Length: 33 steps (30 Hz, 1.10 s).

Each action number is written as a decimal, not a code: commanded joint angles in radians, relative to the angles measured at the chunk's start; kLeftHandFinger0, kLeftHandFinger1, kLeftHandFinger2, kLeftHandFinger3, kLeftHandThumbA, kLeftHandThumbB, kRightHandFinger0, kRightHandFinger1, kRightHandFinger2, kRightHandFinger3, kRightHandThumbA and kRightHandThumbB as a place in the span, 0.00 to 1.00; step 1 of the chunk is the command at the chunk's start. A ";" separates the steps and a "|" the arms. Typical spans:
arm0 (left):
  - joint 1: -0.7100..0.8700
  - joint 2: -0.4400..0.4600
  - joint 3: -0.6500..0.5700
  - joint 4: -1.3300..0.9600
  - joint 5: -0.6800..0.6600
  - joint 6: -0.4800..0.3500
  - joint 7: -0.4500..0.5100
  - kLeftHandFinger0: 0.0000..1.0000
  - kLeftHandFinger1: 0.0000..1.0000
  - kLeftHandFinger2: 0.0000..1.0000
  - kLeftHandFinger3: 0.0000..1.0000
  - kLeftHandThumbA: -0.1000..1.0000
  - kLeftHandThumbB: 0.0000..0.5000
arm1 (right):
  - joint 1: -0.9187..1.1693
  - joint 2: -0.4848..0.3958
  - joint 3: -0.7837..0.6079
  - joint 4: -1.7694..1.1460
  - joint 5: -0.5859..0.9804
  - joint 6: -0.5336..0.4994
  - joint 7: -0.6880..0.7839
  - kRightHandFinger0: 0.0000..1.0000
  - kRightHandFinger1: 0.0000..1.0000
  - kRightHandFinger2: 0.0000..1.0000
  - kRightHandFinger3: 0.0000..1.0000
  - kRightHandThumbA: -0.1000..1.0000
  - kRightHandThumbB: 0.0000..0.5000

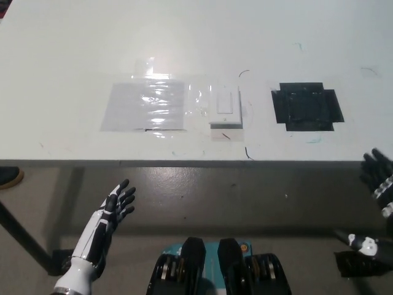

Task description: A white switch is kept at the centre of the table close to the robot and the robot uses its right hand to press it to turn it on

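The white switch [225,106] lies flat on the white table [196,37], near its front edge at the centre, under clear tape. Its rocker sits upright in the plate. My black right hand [379,178] shows at the picture's right edge, below the table's front edge, fingers spread and holding nothing. It is well to the right of the switch and lower. My white left hand [115,208] rests at the lower left below the table, open with fingers apart.
A clear plastic sheet [145,106] is taped left of the switch. A black taped square [306,106] lies to its right. A dark table leg [21,236] runs at the lower left. Grey floor lies below the table edge.
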 commanded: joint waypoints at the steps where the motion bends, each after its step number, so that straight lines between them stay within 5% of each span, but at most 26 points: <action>1: -0.008 -0.001 0.008 -0.036 -0.011 -0.028 -0.008 1.00 1.00 1.00 1.00 1.00 0.07 | -0.007 0.032 0.040 0.169 -0.026 -0.253 -0.104 1.00 1.00 1.00 1.00 0.94 0.17; 3: -0.002 -0.001 0.006 -0.035 -0.007 -0.028 -0.008 1.00 1.00 1.00 1.00 1.00 0.10 | -0.007 0.037 0.054 0.252 -0.030 -0.296 -0.109 1.00 1.00 1.00 1.00 0.91 0.09; 11: 0.013 0.003 0.006 -0.032 -0.007 -0.029 -0.010 1.00 1.00 1.00 1.00 1.00 0.14 | 0.006 0.019 0.118 0.417 -0.117 -0.354 -0.170 1.00 1.00 1.00 1.00 0.87 0.16; 26: 0.063 0.007 -0.011 -0.010 0.006 -0.037 -0.019 1.00 1.00 1.00 1.00 1.00 0.07 | 0.048 -0.035 0.214 0.489 -0.118 -0.397 -0.237 1.00 1.00 1.00 1.00 0.84 0.12; 33: 0.066 0.002 -0.008 -0.006 -0.001 -0.040 -0.016 1.00 1.00 1.00 1.00 1.00 0.11 | 0.045 -0.051 0.244 0.489 -0.114 -0.389 -0.257 1.00 1.00 1.00 1.00 0.83 0.12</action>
